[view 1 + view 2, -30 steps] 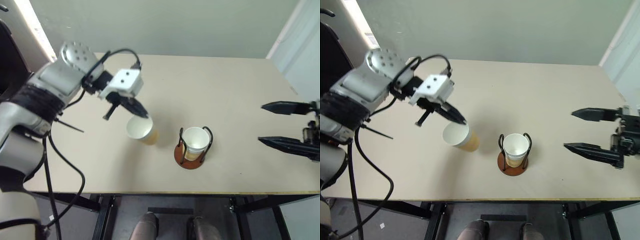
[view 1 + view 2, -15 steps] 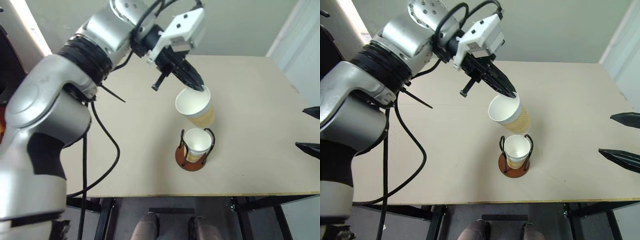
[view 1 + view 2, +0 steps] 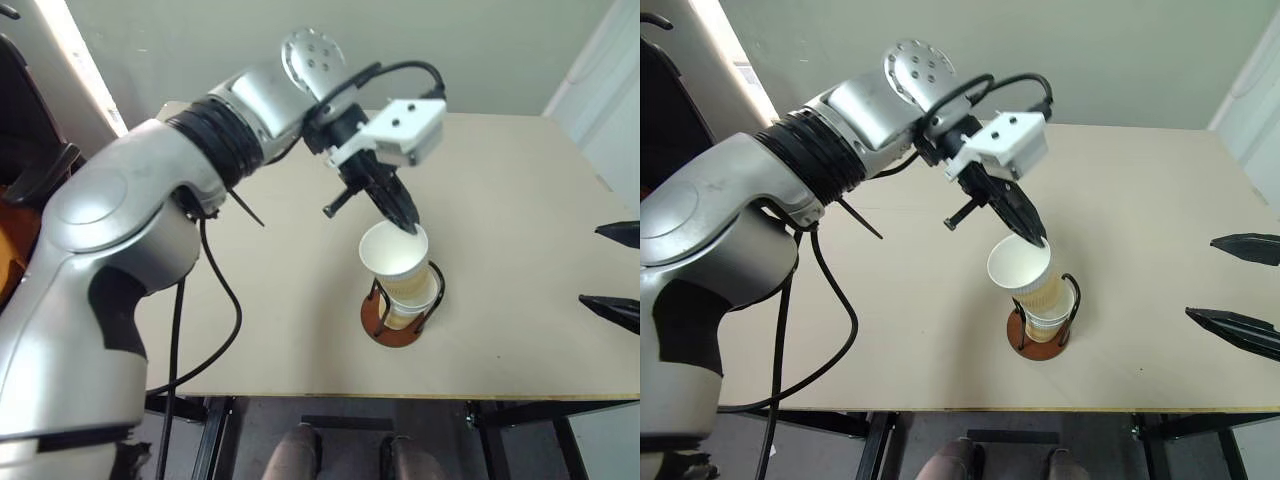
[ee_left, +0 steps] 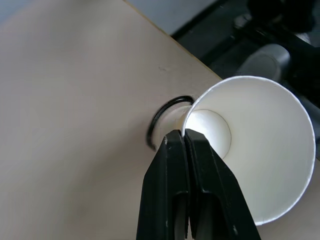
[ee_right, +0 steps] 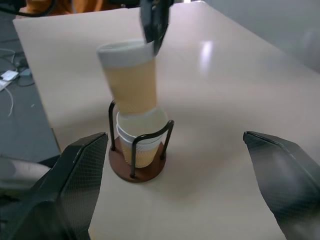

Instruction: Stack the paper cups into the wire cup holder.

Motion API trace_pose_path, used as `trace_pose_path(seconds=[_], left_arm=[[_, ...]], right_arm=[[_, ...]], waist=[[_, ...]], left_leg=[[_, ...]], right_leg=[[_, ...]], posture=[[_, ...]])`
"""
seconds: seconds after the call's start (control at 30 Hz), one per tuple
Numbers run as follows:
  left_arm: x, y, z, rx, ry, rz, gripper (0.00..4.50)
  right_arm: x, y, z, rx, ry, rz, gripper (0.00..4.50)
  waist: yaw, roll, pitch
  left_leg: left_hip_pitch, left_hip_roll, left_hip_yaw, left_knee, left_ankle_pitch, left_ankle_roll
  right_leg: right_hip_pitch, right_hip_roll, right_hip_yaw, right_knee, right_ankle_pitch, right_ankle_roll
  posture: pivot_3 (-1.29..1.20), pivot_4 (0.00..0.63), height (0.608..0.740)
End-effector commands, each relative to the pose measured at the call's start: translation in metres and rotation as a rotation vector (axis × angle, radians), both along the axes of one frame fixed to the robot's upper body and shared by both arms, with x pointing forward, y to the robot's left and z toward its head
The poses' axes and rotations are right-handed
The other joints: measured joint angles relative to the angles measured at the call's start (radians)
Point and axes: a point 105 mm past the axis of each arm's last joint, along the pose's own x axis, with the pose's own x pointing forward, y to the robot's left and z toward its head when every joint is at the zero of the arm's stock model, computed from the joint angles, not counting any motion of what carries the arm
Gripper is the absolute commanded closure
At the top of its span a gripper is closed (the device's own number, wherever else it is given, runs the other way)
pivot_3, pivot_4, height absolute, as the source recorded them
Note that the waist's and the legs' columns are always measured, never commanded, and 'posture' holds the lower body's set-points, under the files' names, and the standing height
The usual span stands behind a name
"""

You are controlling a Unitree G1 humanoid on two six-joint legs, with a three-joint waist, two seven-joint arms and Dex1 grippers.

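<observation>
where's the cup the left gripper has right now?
In the head views the held paper cup hangs tilted from the left gripper, pinched at its rim, directly over the cups already in the wire cup holder near the table's front edge.

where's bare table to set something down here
Most of the table is bare: the stretch on the robot's left of the wire cup holder, the far half, and the strip between holder and open right tool. Crowded at the holder, where the left tool holds a paper cup.
</observation>
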Motion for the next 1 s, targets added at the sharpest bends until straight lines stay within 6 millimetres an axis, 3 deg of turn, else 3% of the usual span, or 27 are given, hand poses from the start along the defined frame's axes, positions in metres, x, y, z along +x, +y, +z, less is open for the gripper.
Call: trace_pose_path(seconds=[0.03,0.43,0.77,1.0], left_arm=[[-0.008,-0.008,0.008,0.019,-0.034,-0.063,4.49],[-0.003,-0.014,-0.001,0.037,-0.05,-0.064,4.49],[-0.007,-0.016,0.027,-0.085,-0.016,-0.046,4.49],[0.004,-0.012,0.009,-0.008,-0.063,-0.022,4.49]], right_arm=[[-0.005,0.001,0.003,-0.01,-0.029,0.003,0.0],[-0.005,0.006,-0.005,-0.006,-0.015,0.003,0.0],[0.0,0.006,-0.01,-0.019,-0.001,0.0,0.0],[0.003,0.008,-0.011,-0.022,-0.006,0.009,0.0]], waist=[[0.0,0.0,0.0],[0.0,0.001,0.0],[0.0,0.001,0.0],[0.0,0.001,0.0]], left_leg=[[0.0,0.0,0.0,0.0,0.0,0.0],[0.002,0.0,0.004,0.011,-0.004,0.006],[0.002,0.0,0.005,0.013,-0.005,0.007],[0.002,0.0,0.005,0.013,-0.005,0.007]], right_leg=[[0.0,0.0,0.0,0.0,0.0,0.0],[0.003,0.001,0.007,0.002,0.003,0.004],[0.004,0.001,0.008,0.001,0.003,0.006],[0.004,0.001,0.008,0.001,0.003,0.006]], posture=[[0.0,0.15,0.74],[0.0,0.15,0.74],[0.0,0.15,0.74],[0.0,0.15,0.74]])
